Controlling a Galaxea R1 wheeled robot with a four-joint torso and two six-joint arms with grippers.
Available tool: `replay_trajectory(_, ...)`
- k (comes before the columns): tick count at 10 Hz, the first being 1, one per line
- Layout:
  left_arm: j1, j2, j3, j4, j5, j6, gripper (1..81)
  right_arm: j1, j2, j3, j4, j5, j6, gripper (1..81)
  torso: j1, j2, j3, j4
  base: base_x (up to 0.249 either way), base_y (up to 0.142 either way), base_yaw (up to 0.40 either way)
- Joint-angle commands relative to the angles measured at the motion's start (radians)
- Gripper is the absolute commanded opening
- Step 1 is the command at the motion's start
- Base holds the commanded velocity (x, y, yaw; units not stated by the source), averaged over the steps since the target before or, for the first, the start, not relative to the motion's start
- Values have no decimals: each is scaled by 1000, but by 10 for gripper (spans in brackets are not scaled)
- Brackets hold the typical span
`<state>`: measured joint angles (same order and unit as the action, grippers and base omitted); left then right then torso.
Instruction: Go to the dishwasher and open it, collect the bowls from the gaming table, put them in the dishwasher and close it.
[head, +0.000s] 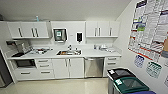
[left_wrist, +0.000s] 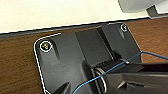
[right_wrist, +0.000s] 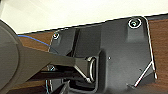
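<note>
- Kitchenette wall seen from the head view: a white counter (head: 95, 53) runs along a row of white base cabinets (head: 68, 67), with white upper cabinets (head: 28, 30) above it.
- Dishwasher (head: 94, 67): a brushed steel front set into the base cabinets, just right of the double cabinet doors and below the counter; its door is closed, and the bar handle (head: 93, 59) runs along the top edge.
- Sink (head: 69, 52): a steel basin sunk in the counter, up and to the left of the dishwasher.
- Microwave (head: 25, 63): a dark-fronted unit in the lower cabinets at the far left.
- Wall fittings: a paper towel dispenser (head: 59, 35) and a dark soap dispenser (head: 79, 37) hang between the upper cabinets.
- Posters (head: 149, 27) cover the right-hand wall; three bins stand below, one with a black lid (head: 119, 73), one with a green lid (head: 131, 85), one with a blue-purple lid.
- Wrist views: each looks down past dark robot hardware to a brown wood-grain surface and a pale floor; a blue cable (left_wrist: 105, 73) crosses the left one.
- Gripper state: for both arms, it cannot be told whether the fingers are parted or closed.
</note>
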<state>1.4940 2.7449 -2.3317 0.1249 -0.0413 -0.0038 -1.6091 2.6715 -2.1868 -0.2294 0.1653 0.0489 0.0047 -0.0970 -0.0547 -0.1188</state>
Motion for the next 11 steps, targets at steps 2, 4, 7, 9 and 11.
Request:
replay_trajectory(2,-56,-19,8,12,44,-1,811,47,-22,13,-18,-36,-3,811,0,0,0,0,129,0,0)
replay_trajectory(4,-54,-19,8,12,44,-1,811,45,-22,13,-18,-36,-3,811,0,0,0,0,129,0,0)
replay_trajectory(7,-56,-19,8,12,44,-1,811,47,-20,12,-18,-38,-3,811,0,0,0,0,128,0,0)
replay_trajectory(9,-56,-19,8,12,44,-1,811,47,-20,13,-18,-38,-3,811,0,0,0,0,129,0,0)
replay_trajectory(11,-56,-19,8,12,44,-1,811,47,-20,15,-18,-38,-1,811,1,0,0,0,129,0,0)
